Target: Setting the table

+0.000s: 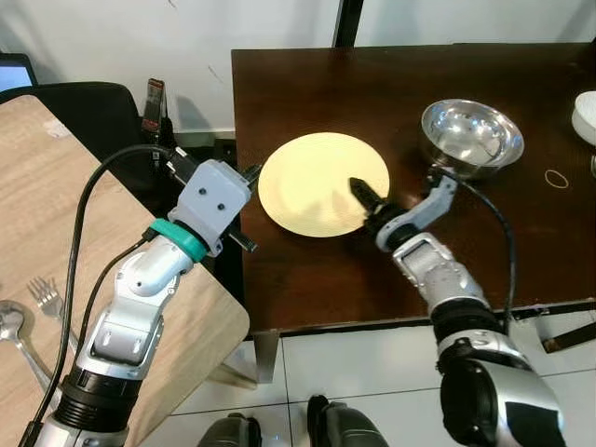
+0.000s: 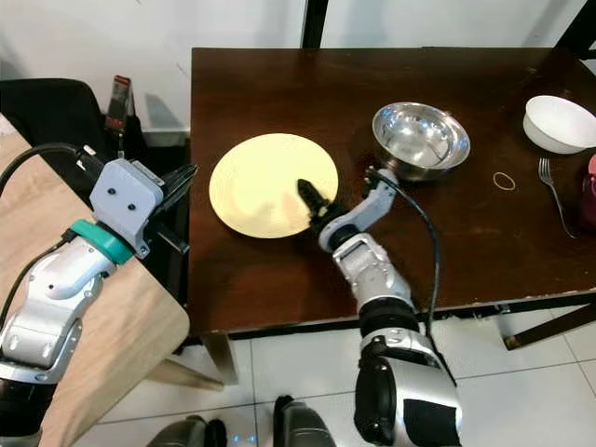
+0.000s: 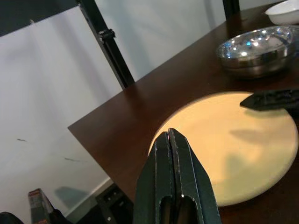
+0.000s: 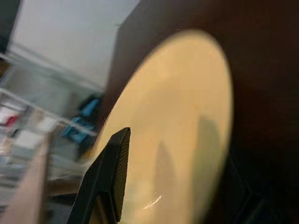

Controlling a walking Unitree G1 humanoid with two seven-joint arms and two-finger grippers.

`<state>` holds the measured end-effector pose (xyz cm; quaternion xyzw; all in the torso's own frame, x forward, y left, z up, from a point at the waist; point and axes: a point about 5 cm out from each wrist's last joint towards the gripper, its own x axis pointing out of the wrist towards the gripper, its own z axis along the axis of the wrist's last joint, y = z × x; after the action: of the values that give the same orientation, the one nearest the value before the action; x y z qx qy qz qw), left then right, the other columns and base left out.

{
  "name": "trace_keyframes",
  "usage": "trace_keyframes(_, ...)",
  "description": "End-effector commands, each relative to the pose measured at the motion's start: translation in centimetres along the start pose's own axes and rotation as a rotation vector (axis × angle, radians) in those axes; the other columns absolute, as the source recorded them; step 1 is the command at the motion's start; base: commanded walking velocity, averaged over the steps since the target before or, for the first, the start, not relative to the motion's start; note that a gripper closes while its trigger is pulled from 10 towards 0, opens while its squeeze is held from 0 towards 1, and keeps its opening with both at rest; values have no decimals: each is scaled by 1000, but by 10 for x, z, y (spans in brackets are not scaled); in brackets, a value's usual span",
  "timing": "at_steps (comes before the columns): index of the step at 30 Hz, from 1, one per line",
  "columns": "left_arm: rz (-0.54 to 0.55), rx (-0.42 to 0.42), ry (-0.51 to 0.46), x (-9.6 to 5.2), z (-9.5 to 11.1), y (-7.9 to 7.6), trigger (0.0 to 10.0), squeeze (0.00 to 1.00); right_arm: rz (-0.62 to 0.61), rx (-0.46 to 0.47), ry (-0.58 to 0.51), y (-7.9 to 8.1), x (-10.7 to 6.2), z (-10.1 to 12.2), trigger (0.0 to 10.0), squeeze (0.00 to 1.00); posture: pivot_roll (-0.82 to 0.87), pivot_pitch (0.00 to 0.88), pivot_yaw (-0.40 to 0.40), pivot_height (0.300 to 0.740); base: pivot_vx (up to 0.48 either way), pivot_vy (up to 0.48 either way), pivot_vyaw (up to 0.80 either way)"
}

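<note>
A round yellow plate (image 1: 317, 182) lies flat on the dark brown table (image 1: 326, 270), near its left edge. My right gripper (image 1: 361, 193) reaches over the plate's right rim. One black finger (image 4: 110, 177) hangs just above the plate and casts a shadow on it. The gripper looks open and holds nothing. My left gripper (image 1: 250, 174) is shut and empty. It hovers at the table's left edge and points at the plate (image 3: 233, 140) from the left.
A steel bowl (image 1: 471, 135) stands right of the plate. Further right are a white bowl (image 2: 559, 121), a fork (image 2: 551, 191) and a small ring (image 2: 504, 181). A light wooden table (image 1: 37, 186) on my left carries a fork (image 1: 45, 296) and spoon (image 1: 9, 326).
</note>
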<state>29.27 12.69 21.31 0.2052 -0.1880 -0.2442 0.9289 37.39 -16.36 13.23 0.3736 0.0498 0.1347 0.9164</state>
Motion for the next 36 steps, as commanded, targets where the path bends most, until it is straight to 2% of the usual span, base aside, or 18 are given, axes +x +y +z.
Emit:
trace_keyframes(1,-31,-21,18,-3,-2,-5,10000,0,-31,-76,-32,-7,-8,7,10000,0,-21,107,34,740,0,0,0)
trace_keyframes(4,-62,-38,22,-3,-2,-9,10000,0,-8,-162,-77,-7,-17,18,10000,0,-31,106,38,740,0,0,0)
trace_keyframes(9,-118,-76,32,-2,-3,-14,10000,0,20,-232,-69,-8,-25,21,10000,0,-43,106,49,740,0,0,0)
trace_keyframes(11,-118,-76,32,-2,-3,-14,10000,0,20,-232,-69,-8,-25,21,10000,0,-43,106,49,740,0,0,0)
trace_keyframes(13,-177,-125,73,-6,-6,-19,10000,0,13,-319,-106,-10,-30,29,10000,0,-43,106,52,740,0,0,0)
trace_keyframes(16,-205,-162,93,-10,-7,-20,10000,0,36,-340,-160,-6,-35,39,10000,0,-43,106,52,740,0,0,0)
trace_keyframes(17,-238,-210,125,-19,-8,-19,10000,0,102,-354,-261,6,-46,57,10000,0,-38,116,60,740,0,0,0)
trace_keyframes(20,-277,-229,163,-30,-10,-17,10000,0,180,-371,-347,25,-62,72,10000,0,-39,121,65,740,0,0,0)
trace_keyframes(24,-292,-275,209,-40,-12,-14,10000,0,220,-393,-393,40,-72,77,10000,0,-39,127,72,740,0,0,0)
trace_keyframes(25,-292,-275,209,-40,-12,-14,10000,0,220,-393,-393,40,-72,77,10000,0,-39,127,72,740,0,0,0)
trace_keyframes(27,-305,-267,228,-46,-11,-11,10000,0,237,-412,-403,50,-76,73,10000,0,-33,134,77,740,0,0,0)
trace_keyframes(29,-300,-252,236,-50,-11,-10,10000,0,260,-424,-407,60,-77,66,10000,0,-31,135,79,740,0,0,0)
trace_keyframes(32,-96,-276,196,-37,-14,-2,10000,0,286,-429,-409,77,-71,49,10000,0,-26,136,84,740,0,0,0)
trace_keyframes(33,-96,-276,196,-37,-14,-2,10000,0,286,-429,-409,77,-71,49,10000,0,-26,136,84,740,0,0,0)
trace_keyframes(34,-33,-299,188,-32,-15,-2,10000,0,292,-427,-407,81,-68,44,10000,0,-26,135,84,740,0,0,0)
trace_keyframes(35,-33,-299,188,-32,-15,-2,10000,0,292,-427,-407,81,-68,44,10000,0,-26,135,84,740,0,0,0)
trace_keyframes(36,25,-314,178,-26,-17,-2,10000,0,291,-443,-405,85,-67,42,10000,0,-28,133,86,740,0,0,0)
